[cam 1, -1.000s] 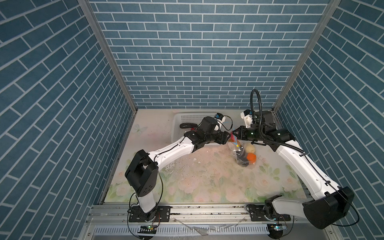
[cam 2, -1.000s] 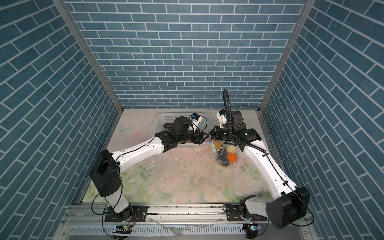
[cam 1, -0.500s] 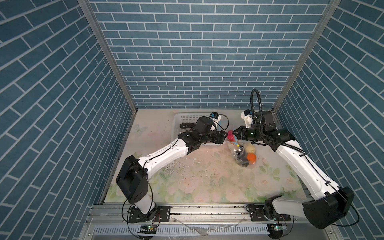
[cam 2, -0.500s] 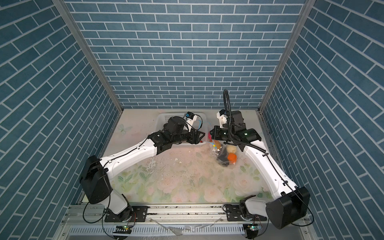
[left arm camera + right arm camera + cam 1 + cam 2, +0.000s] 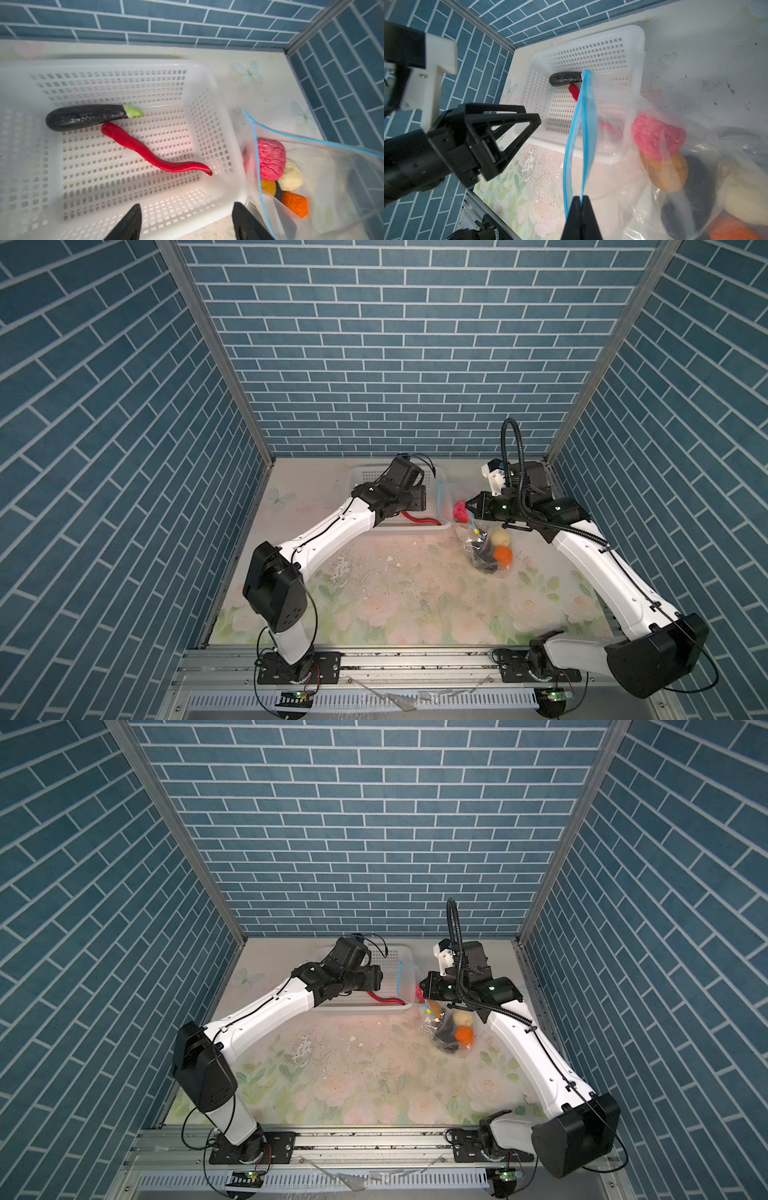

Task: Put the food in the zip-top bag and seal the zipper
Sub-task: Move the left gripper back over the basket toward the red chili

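The clear zip-top bag [image 5: 488,547] [image 5: 451,1029] lies right of the basket and holds pink [image 5: 270,158], cream [image 5: 291,176], yellow-orange [image 5: 268,186], orange [image 5: 295,203] and black food. My right gripper [image 5: 580,198] [image 5: 468,506] is shut on the blue zipper [image 5: 584,124] and holds the bag's mouth up and open. A black eggplant [image 5: 83,117] and a red chilli [image 5: 149,154] lie in the white basket [image 5: 104,62]. My left gripper [image 5: 187,207] [image 5: 422,499] hangs open and empty over the basket's near right corner, beside the bag mouth.
The perforated basket [image 5: 365,477] stands against the back wall, left of centre. Blue brick walls close in the back and both sides. The floral table top [image 5: 395,593] in front carries only small crumbs.
My left gripper has drawn back leftward from the bag mouth to above the basket. The pink piece now sits in the bag's mouth. The right gripper has kept its hold.
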Available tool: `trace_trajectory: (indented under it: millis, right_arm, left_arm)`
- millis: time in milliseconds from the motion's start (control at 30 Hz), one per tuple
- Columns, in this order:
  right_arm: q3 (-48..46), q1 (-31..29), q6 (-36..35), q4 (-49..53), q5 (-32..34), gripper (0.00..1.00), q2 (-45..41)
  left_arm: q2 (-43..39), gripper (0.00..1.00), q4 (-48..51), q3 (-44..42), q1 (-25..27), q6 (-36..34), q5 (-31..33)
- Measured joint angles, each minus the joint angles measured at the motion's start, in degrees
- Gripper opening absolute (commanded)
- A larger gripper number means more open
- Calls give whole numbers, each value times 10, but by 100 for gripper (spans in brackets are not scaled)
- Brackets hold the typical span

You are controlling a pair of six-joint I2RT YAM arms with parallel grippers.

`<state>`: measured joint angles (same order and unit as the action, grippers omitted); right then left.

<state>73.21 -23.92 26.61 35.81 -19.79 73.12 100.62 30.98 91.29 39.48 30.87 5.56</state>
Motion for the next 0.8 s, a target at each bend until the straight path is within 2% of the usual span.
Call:
trace_trajectory:
  millis: [200, 533, 800]
  right_arm:
    - [0, 0, -1, 0, 0, 0, 4]
    - [0, 2, -12, -1, -3, 0, 36]
    - [0, 6, -16, -3, -11, 0, 56]
  left_arm:
    - [77, 61, 79, 70, -17, 38, 31]
    - [221, 58, 170, 210, -37, 84, 76]
    - [280, 57, 189, 231, -59, 108, 77]
